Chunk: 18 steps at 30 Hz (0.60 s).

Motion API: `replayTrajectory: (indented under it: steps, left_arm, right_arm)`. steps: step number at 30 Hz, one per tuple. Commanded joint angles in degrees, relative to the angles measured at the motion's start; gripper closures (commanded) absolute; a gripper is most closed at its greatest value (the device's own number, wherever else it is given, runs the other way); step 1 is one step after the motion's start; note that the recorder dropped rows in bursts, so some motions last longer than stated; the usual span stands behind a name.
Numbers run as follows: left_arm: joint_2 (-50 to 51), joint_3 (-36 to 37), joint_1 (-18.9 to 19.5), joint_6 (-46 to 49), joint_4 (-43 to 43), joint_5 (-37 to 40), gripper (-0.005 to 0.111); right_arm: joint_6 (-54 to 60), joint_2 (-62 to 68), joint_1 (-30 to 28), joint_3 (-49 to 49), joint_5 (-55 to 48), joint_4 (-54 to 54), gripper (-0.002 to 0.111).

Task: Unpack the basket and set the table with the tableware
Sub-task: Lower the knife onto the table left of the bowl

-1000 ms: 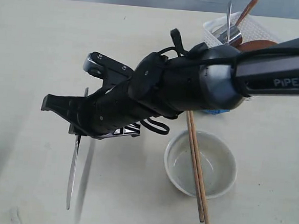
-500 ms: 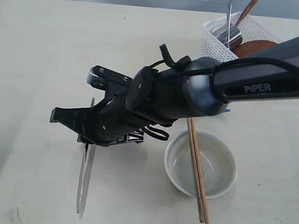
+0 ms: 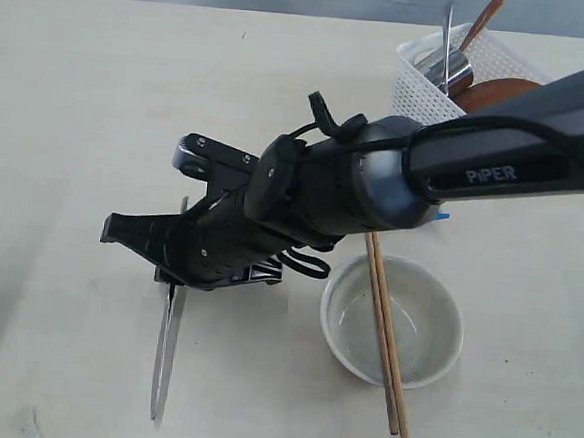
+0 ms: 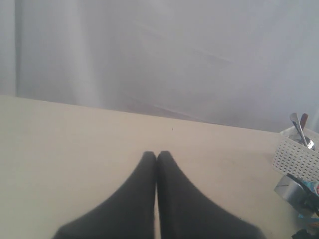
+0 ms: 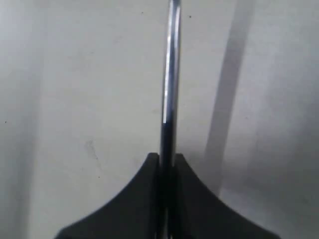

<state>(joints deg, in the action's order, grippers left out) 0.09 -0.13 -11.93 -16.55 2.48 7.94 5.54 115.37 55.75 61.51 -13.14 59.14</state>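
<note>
My right gripper [image 3: 172, 279] reaches across to the left of the white bowl [image 3: 434, 339] and is shut on the steel knife [image 3: 166, 356]. The knife's free end points toward the near table edge, low over the cream table [image 3: 79, 114]. In the right wrist view the knife [image 5: 170, 74] runs out from between the shut fingers [image 5: 149, 172]. Wooden chopsticks [image 3: 382, 331] lie across the bowl. The white basket [image 3: 499, 55] at the back right holds the steel cup [image 3: 449, 70], fork [image 3: 447, 27], dark red spoon [image 3: 484, 22] and brown plate [image 3: 504, 88]. My left gripper [image 4: 157, 155] is shut and empty.
A bit of the blue snack bag [image 3: 424, 217] shows under my right arm, between basket and bowl. My right arm [image 3: 456, 160] spans the middle of the table. The left wrist view shows the basket [image 4: 294, 157] at its far side.
My right gripper moved a little to the right and lower with the knife. The knife and its shadow on the table have drawn together.
</note>
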Motion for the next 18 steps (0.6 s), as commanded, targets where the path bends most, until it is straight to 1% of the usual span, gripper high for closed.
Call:
replayTrajectory:
  steps: [1, 18]
  left_arm:
    - [-0.08, 0.13, -0.15, 0.34, 0.55, 0.19, 0.107]
    - [-0.08, 0.13, -0.15, 0.34, 0.55, -0.03, 0.107]
  right_arm:
    - [-1.36, 0.80, -0.32, 0.38, -0.77, -0.09, 0.109]
    - [-1.36, 0.80, -0.32, 0.38, -0.28, -0.33, 0.108]
